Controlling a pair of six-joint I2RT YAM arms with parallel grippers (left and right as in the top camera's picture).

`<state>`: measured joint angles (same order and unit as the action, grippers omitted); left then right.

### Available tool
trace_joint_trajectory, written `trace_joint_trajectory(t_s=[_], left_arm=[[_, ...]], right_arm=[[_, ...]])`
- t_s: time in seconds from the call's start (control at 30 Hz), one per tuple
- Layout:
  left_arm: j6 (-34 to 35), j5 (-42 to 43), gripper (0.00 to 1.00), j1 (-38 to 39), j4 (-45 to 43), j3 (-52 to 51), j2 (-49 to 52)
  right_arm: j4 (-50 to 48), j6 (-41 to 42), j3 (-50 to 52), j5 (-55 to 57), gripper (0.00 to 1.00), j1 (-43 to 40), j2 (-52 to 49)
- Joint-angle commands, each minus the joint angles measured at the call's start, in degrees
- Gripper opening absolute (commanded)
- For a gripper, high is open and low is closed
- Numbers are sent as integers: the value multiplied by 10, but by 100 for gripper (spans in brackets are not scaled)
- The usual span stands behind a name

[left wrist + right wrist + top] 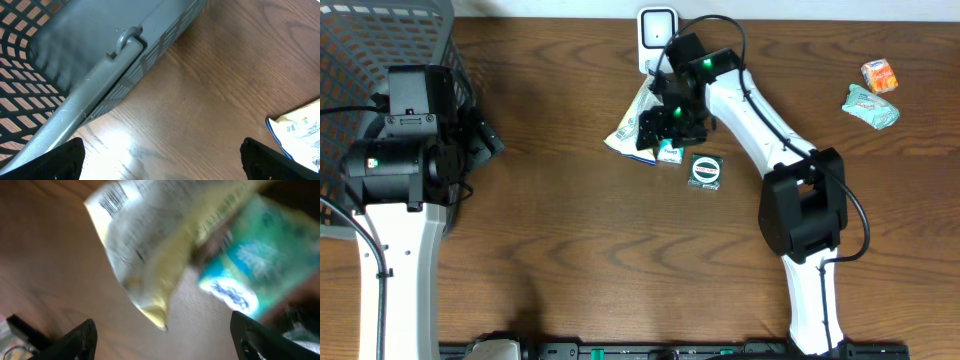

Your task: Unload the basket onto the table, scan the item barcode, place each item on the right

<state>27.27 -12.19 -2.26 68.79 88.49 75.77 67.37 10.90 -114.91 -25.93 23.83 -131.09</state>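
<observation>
A white and yellow packet [626, 130] lies at the table's middle, its barcode facing up in the right wrist view, where the packet [145, 250] fills the top. My right gripper [666, 124] hovers over it, open. In its own view the right gripper [165, 339] has the packet's lower corner hanging between the spread fingers, with nothing clamped. A teal tissue pack [247, 265] lies beside the packet. A white scanner [657, 35] stands at the back edge. My left gripper [160, 161] is open over bare wood beside the basket, holding nothing.
A grey mesh basket [380, 50] fills the back left corner, and its rim [95, 75] runs close to the left gripper. A square green-black item [705, 171] lies by the tissue pack [669, 152]. An orange snack [879, 75] and a green pouch [870, 106] lie far right.
</observation>
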Motion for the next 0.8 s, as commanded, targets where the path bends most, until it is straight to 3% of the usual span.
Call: trace_joint_trajectory(t_s=[0.0,0.17,0.3,0.5,0.7,0.77], left_arm=[[9,-7,98,-5,2,-2,2],[9,-7,97,-5,2,-2,2],[9,-7,98,-5,2,-2,2],[9,-7,98,-5,2,-2,2],[9,-7,98,-5,2,-2,2],[9,-7,98,-5,2,-2,2]], right_arm=[[19,-11,-4,23,78,-20,33],[25,19,-2,98,74,-28,32],[27,19,-2,87,75,-26,32],[25,13,-2,60,87,-25,32],[22,12,-2,61,89,-26,32],[20,13,-2,75,85,-26,32]])
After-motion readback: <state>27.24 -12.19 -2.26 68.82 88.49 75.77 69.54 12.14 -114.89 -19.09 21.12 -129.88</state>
